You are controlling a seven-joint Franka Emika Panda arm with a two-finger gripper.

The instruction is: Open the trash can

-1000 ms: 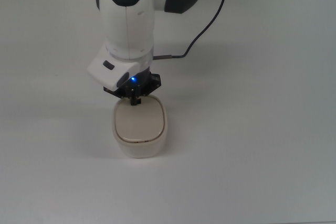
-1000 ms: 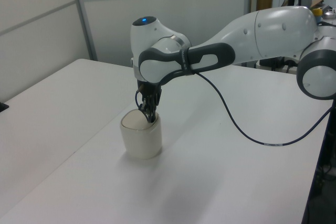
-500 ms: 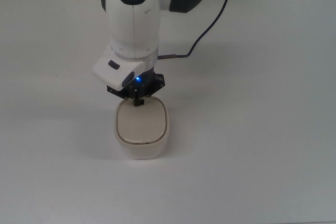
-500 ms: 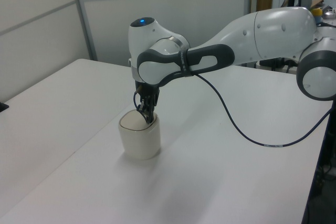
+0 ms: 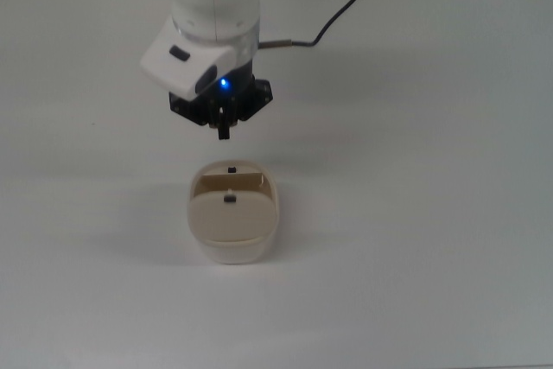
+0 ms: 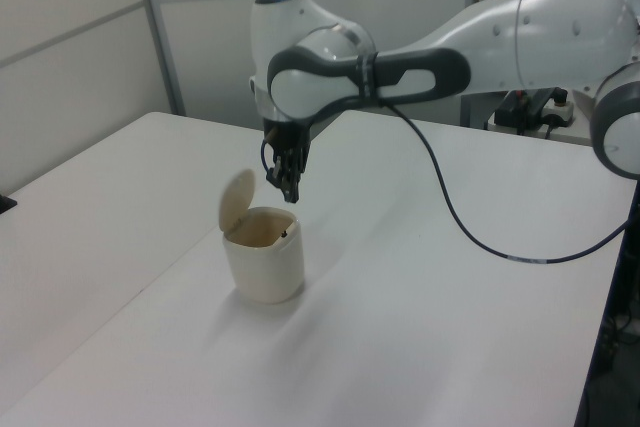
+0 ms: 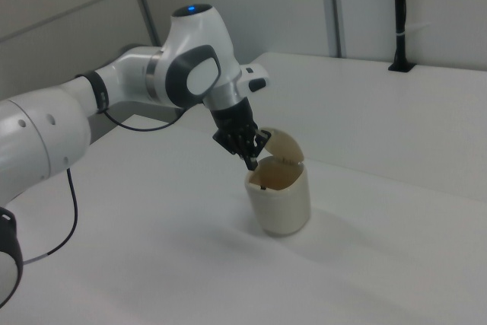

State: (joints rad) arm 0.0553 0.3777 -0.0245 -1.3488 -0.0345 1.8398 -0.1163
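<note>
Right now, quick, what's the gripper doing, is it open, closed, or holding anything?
Gripper: closed, holding nothing, hanging in the air above the trash can, whose lid stands open.

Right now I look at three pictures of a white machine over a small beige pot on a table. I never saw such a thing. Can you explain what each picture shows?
The white machine is a robot arm. At its tip is a dark gripper, its two fingers closed together and holding nothing. The beige pot is a small trash can standing on a white table. Its lid stands open, tilted up. One picture looks down from above; the other two look from opposite sides. The gripper hangs above the can, apart from it. A dark cable runs along the arm.
</note>
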